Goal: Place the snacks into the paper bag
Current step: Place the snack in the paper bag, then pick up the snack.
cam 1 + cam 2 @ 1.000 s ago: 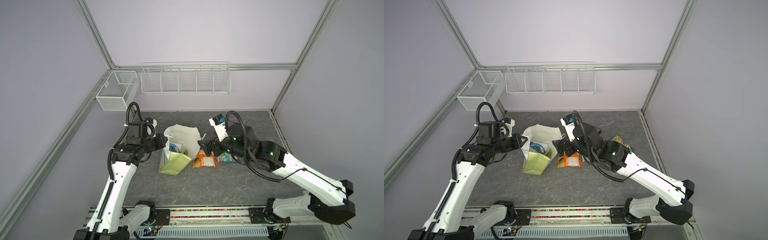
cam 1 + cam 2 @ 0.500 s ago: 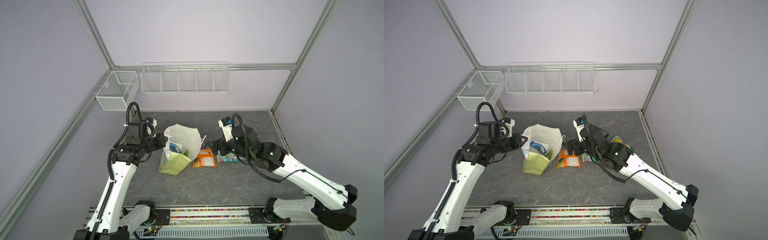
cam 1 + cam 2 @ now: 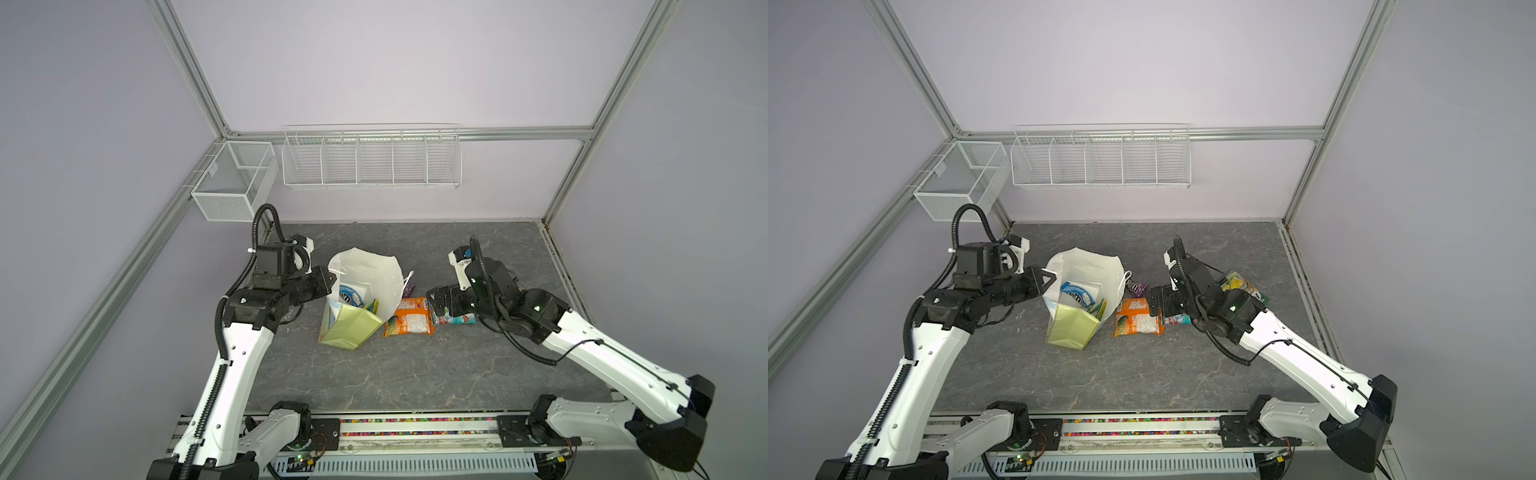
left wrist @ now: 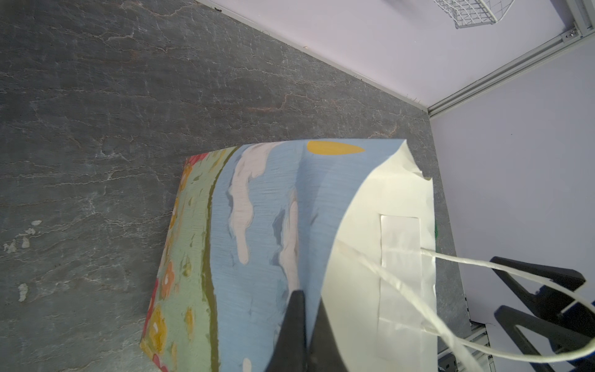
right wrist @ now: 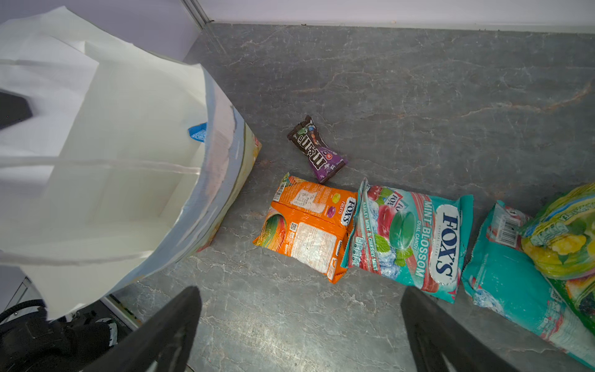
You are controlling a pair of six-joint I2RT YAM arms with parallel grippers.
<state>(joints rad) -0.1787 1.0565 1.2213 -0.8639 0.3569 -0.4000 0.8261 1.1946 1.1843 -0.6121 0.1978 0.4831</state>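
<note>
1. The left gripper (image 4: 307, 299) is pinched tight on the rim of the paper bag (image 3: 365, 274).
2. The right gripper (image 5: 301, 290) hangs with its jaws wide apart beside the bag, over the orange FOX'S Fruits pouch (image 5: 309, 228) and the FOX'S Mint Blossom pouch (image 5: 415, 235).
3. The blue M&M's pack (image 3: 1077, 293) lies inside the bag, and the brown-purple M&M's pack (image 5: 317, 149) lies just outside it.

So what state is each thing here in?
paper bag: standing, mouth open.
left gripper: shut on the bag's rim.
right gripper: open, empty.
blue M&M's pack: inside the bag.
brown M&M's pack: crumpled, on the table.
orange pouch: flat, back up.
FOX'S mint pouch: flat, face up.
teal pouch: partly under the yellow-green pouch.
yellow-green pouch: lying on the teal pouch.
</note>
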